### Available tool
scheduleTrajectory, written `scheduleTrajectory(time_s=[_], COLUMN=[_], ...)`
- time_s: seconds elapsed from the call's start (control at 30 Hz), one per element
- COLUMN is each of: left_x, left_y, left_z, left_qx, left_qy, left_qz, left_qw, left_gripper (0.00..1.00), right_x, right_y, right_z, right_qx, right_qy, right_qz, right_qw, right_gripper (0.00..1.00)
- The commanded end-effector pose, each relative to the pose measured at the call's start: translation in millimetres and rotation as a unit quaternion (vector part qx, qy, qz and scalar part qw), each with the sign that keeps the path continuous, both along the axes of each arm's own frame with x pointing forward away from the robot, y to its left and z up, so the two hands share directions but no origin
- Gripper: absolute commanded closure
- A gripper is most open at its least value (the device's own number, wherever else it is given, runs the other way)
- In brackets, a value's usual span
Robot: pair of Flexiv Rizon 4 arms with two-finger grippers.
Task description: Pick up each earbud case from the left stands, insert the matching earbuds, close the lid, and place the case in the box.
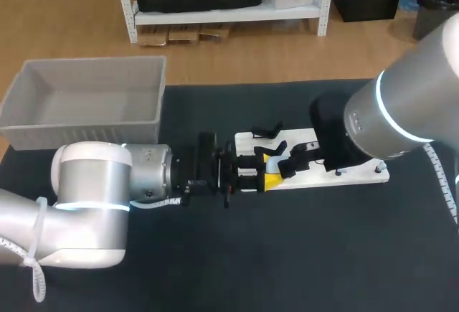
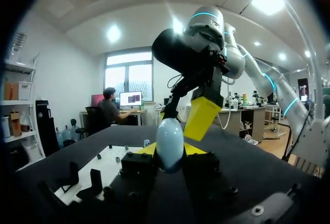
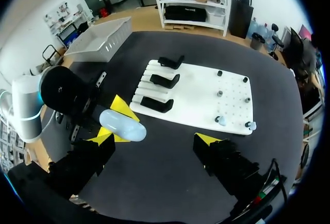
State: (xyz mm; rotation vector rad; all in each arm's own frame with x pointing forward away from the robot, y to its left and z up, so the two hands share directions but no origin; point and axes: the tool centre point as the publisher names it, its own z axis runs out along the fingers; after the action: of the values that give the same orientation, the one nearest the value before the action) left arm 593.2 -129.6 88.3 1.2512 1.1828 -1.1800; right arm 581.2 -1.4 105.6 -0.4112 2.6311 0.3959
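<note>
Left pincer is clamped on the pale blue egg-shaped plastic earbud case, with a yellow tip pressed to each side of it. The case is held up off the dark cloth-covered worktop, over its middle and at the near side of the left part of the flat white pegboard.

Right pincer has its fingers wide apart and grips nothing. One of its fingertips sits just beside the case — can't tell if it touches. In the left wrist view that finger hangs close above and behind the case.

Three black angled plastic stands sit in a row along the pegboard's left edge. Near its right edge are a few dark pegs and two small pale pieces, too small to identify.

The grey rectangular plastic box is at the worktop's far left corner, well apart from the case. The silver left arm comes in over the left edge — the silver right arm comes in over the right edge and covers part of the pegboard.
</note>
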Motion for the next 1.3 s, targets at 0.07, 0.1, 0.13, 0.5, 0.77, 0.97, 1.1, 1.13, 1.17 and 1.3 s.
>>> scheduleTrajectory(time_s=[0.07,0.1,0.13,0.5,0.77,0.97,1.1,1.13,1.17,1.3], left_x=[0.1,0.1,0.1,0.1,0.1,0.1,0.1,0.1,0.1,0.1], left_y=[0,0,0,0,0,0,0,0,0,0], left_z=[-0.6,-0.6,-0.6,-0.6,-0.6,-0.6,-0.6,-0.6,-0.6,-0.6], left_qx=[-0.001,-0.001,-0.001,-0.001,-0.001,-0.001,-0.001,-0.001,-0.001,-0.001], left_qy=[0.001,0.001,0.001,0.001,0.001,0.001,0.001,0.001,0.001,0.001], left_qz=[-0.002,-0.002,-0.002,-0.002,-0.002,-0.002,-0.002,-0.002,-0.002,-0.002], left_qw=[1.000,1.000,1.000,1.000,1.000,1.000,1.000,1.000,1.000,1.000], left_gripper=[1.00,1.00,1.00,1.00,1.00,1.00,1.00,1.00,1.00,1.00], right_x=[0.6,0.9,1.2,10.0,23.8,35.8,41.4,42.8,44.0,46.5], right_y=[1,1,0,-6,-40,-80,-102,-108,-113,-130], right_z=[0,1,2,32,60,66,61,58,55,45], right_qx=[-0.004,-0.005,-0.004,0.006,-0.045,-0.118,-0.155,-0.157,-0.154,-0.147], right_qy=[-0.019,-0.020,-0.021,-0.046,-0.095,-0.090,-0.045,-0.026,-0.011,0.027], right_qz=[-0.010,-0.011,-0.012,-0.016,-0.031,-0.049,-0.045,-0.042,-0.042,-0.045], right_qw=[1.000,1.000,1.000,0.999,0.994,0.988,0.986,0.986,0.987,0.988], right_gripper=[0.00,0.00,0.00,0.00,0.00,0.00,0.00,0.00,0.00,0.00])
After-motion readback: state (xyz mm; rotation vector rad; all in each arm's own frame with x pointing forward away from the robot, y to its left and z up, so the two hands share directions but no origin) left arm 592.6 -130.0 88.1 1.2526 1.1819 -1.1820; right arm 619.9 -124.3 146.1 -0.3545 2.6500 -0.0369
